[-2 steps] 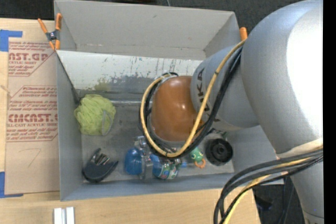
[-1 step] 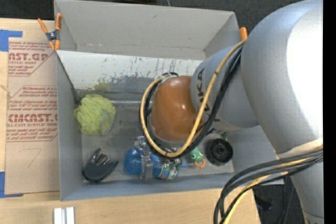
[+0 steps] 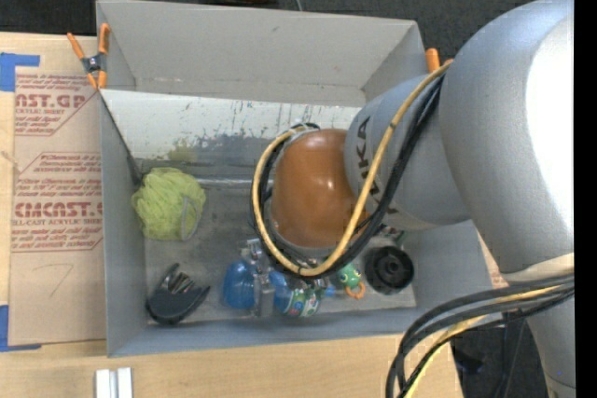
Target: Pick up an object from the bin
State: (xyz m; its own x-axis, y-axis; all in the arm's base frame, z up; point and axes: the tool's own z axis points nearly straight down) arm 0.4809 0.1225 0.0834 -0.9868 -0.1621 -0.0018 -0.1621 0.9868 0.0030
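1. The arm reached into the grey bin [image 3: 252, 42] from the right, and its orange wrist cover [image 3: 312, 186] sat low over the middle of the floor.
2. The claw [image 3: 258, 266] showed below the cover at the front of the bin, touching or just beside a small blue rounded thing [image 3: 237, 286]. Whether it was open or closed could not be told.
3. Nothing could be seen held, so the pick appeared not yet done. A secure grip and the lift out were judged to be left.
4. Nearest the claw, besides the blue thing, lay a green and many-coloured small thing [image 3: 303, 298] and a black round wheel-like thing [image 3: 387, 268].
5. A yellow-green fluffy ball [image 3: 168, 203] and a black brush-like thing [image 3: 173, 295] lay well apart at the left, untouched.
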